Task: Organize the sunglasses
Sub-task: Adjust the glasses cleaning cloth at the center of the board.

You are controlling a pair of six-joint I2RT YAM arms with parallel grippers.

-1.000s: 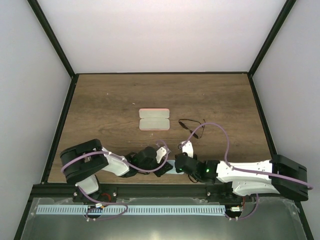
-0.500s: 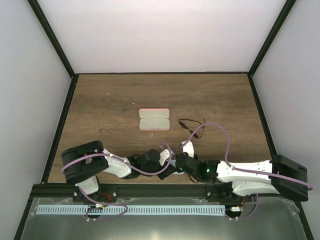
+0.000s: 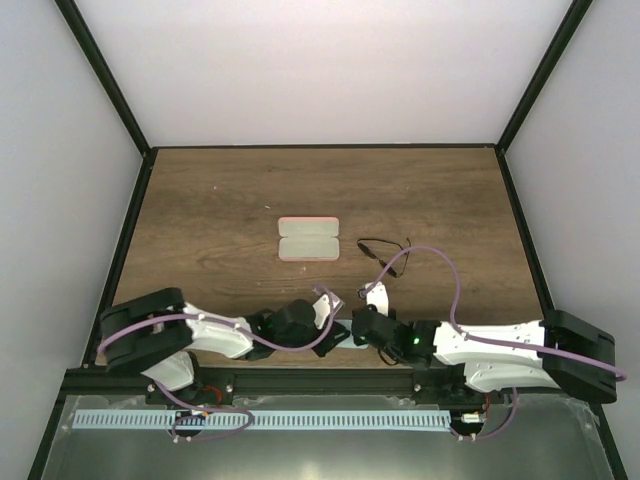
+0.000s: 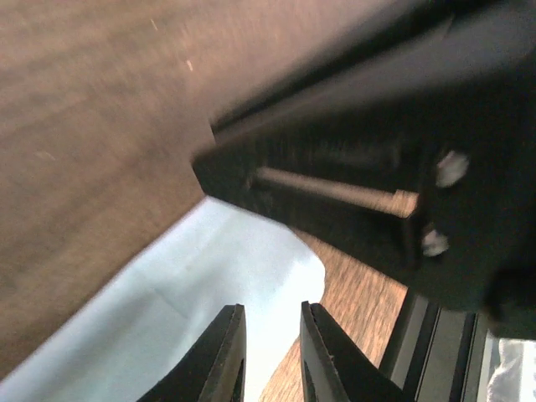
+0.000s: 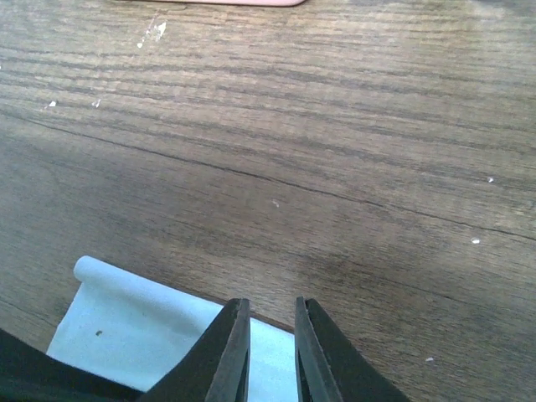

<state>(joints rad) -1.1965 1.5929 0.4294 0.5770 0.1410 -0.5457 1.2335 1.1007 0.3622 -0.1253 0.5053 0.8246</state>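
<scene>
By the worktop's (image 3: 250,190) near edge, left claw (image 4: 272,311) and right claw (image 5: 268,303) — each barely a slit apart — sit at the light blue cloth (image 5: 126,331), grip unclear.

We look into a robotics lab's test cell: white panels (image 3: 320,70) and black frame struts (image 3: 105,75) box in a wood-grain table (image 3: 220,200). A left arm (image 3: 215,335) and a right arm (image 3: 490,350) are bolted at its near edge, beside a slotted cable duct (image 3: 260,421).
</scene>
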